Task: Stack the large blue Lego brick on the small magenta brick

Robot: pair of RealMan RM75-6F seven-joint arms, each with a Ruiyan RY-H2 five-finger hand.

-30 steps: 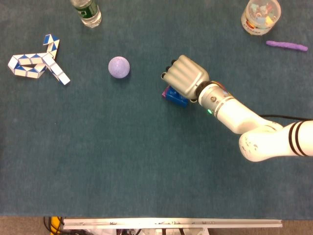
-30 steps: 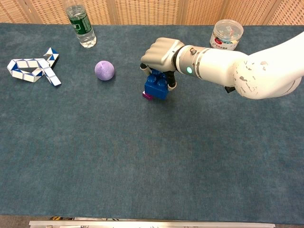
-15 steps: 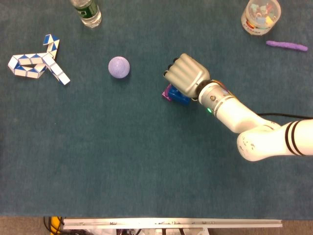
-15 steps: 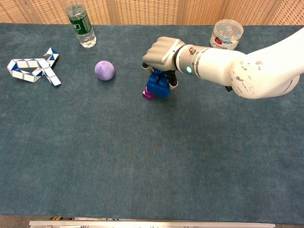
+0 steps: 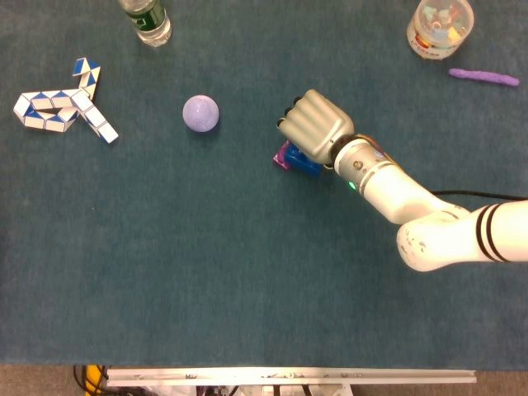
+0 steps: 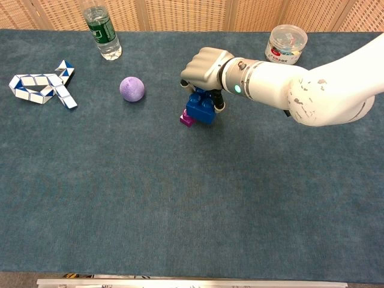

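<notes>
Near the middle of the teal tabletop (image 6: 180,204): right hand (image 5: 314,125) closed from above around the large blue Lego brick (image 6: 201,108), fingers curled down over its top. Blue brick held just over the small magenta brick (image 6: 187,120), overlapping only partly, a magenta corner poking out at the lower left of the blue one in the chest view and at its left edge in the head view. Left of the bricks, well apart: purple ball (image 5: 200,113). Farther left of the ball: blue-and-white snake puzzle (image 5: 62,106), folded flat. Beyond the ball, at the far edge: clear water bottle (image 6: 101,33) with a green label, writing too small to read. Right of the bricks, toward the far edge: clear round jar (image 5: 440,26) holding colourful small pieces, with a red-and-white label band, text unreadable. Just right of the jar in the head view: purple stick-shaped piece (image 5: 483,77) lying flat. Left hand outside both views.
</notes>
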